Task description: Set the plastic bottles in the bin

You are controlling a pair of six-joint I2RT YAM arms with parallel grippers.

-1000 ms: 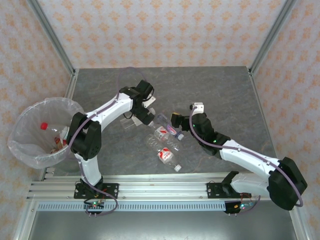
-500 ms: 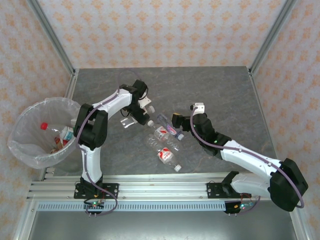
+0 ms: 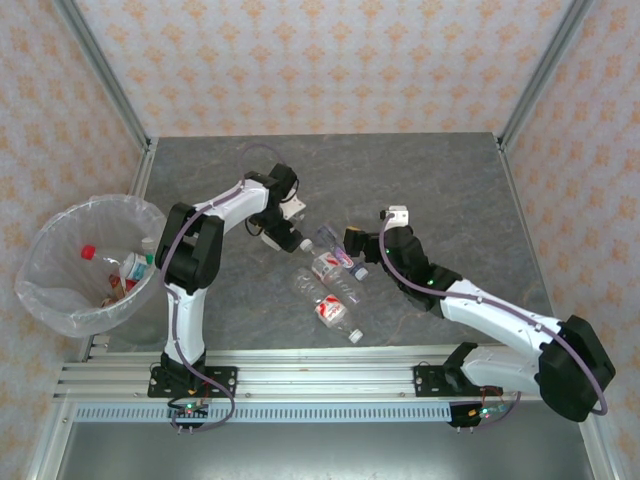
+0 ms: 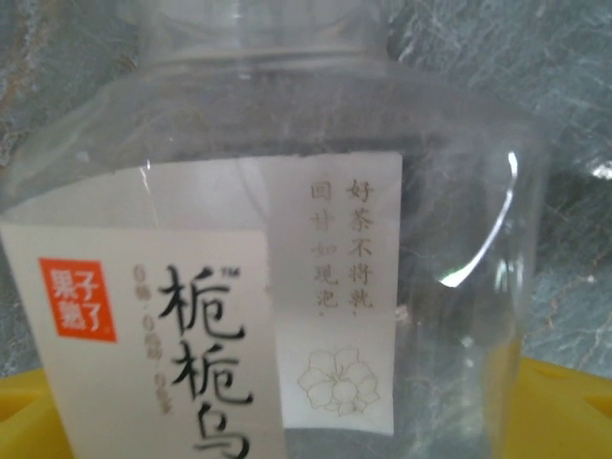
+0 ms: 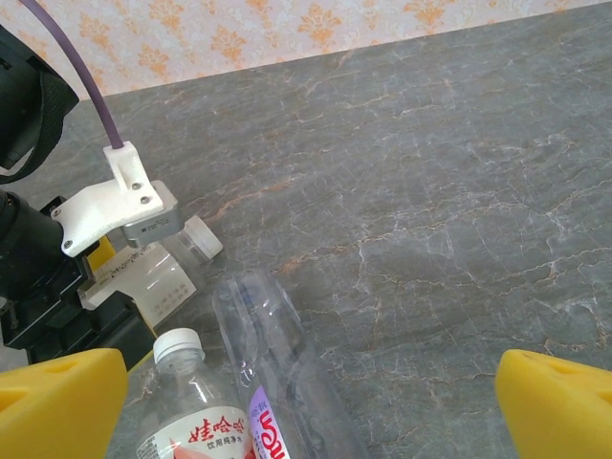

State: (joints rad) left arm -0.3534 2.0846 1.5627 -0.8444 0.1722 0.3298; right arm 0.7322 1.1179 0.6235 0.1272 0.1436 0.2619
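Clear bottles (image 3: 330, 311) outside lined bin (image 3: 45, 305)

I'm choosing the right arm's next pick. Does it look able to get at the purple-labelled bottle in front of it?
Probably yes: the right gripper is open wide, and the purple-labelled bottle lies uncovered on the table below and beyond its jaws. The red-labelled bottle close alongside may get caught too.
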